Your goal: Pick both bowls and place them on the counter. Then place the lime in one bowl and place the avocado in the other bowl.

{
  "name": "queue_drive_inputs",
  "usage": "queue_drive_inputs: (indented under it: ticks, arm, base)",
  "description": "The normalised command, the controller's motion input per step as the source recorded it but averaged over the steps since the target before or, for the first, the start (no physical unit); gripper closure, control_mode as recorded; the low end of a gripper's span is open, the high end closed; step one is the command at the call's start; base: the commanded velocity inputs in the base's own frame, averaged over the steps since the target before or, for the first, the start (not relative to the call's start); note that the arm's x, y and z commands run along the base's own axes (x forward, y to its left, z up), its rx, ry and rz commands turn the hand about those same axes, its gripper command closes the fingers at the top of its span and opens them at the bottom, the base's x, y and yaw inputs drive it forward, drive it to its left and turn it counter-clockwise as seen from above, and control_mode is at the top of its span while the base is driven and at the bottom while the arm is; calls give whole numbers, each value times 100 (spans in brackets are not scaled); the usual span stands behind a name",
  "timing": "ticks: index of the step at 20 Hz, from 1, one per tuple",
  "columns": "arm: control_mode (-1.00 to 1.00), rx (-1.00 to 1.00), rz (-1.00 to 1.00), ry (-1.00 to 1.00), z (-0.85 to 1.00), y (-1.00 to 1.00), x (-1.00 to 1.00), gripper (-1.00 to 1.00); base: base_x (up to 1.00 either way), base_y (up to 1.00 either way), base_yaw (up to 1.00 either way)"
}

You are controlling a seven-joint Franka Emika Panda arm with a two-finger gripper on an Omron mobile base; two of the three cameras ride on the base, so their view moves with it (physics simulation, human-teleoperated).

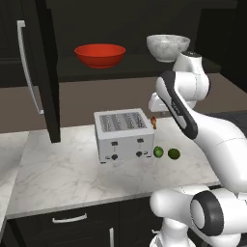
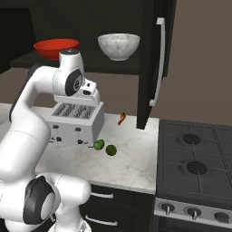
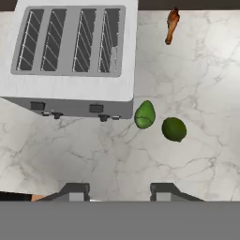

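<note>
Two bowls sit on the dark shelf above the counter, well apart from each other. The counter is white marble with grey veins, over dark drawers. Silver four-slot toaster stands on it, levers facing the robot, long side running left-right. Red bowl: wide, shallow, glossy, upright, mouth up. White bowl: deeper, grey marbling, upright, to the right of the red one in the left base view.

Avocado: green, pear-shaped, lying on the counter just beside the toaster's front right corner; in the hand view its long axis runs roughly up-down, narrow end toward the back wall. Lime: round, darker green, just beside the avocado on the far side from the toaster, apart from it. Small orange-brown item lies on the counter to the right of the toaster, toward the back.

Gripper hovers above the counter looking down, fingertips parted with bare marble between them, holding nothing.
</note>
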Motion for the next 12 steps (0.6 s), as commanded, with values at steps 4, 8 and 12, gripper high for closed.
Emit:
queue_drive_inputs:
  ticks: [4,8,12]
  arm:
    - [-100,0,0,-1,2,0,-4,-100]
    - [-100,4,-5,-3,17,6,-9,-100]
    - [-100,11,-14,0,32,16,-7,-100]
  base:
    - [0,0,0]
    - [0,0,0]
    - [0,0,0]
